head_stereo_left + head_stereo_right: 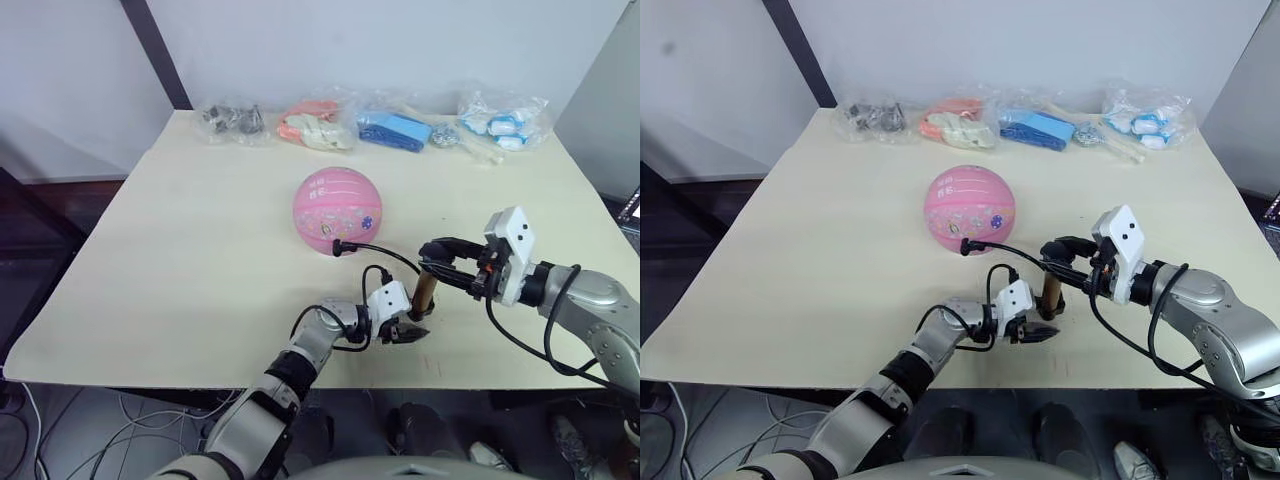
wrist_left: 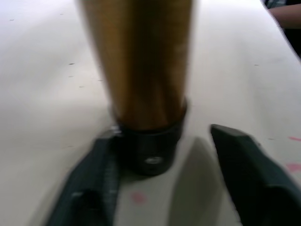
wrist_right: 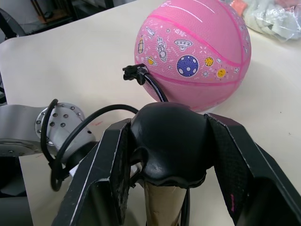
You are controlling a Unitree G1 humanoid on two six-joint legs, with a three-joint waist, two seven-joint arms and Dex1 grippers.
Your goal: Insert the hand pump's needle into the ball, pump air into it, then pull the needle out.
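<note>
Hose end hangs free in front of ball (image 3: 197,52).

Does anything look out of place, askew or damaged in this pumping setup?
Nothing stands out. The hand pump stands upright on the table, its hose's end free in front of the ball, which looks round. The right gripper is at the handle, the left gripper straddles the base.

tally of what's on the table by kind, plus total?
ball: 1
hand pump: 1
clear bags along the far edge: 4 - dark parts, peach and white items, blue item, white and blue items
Total: 6
</note>
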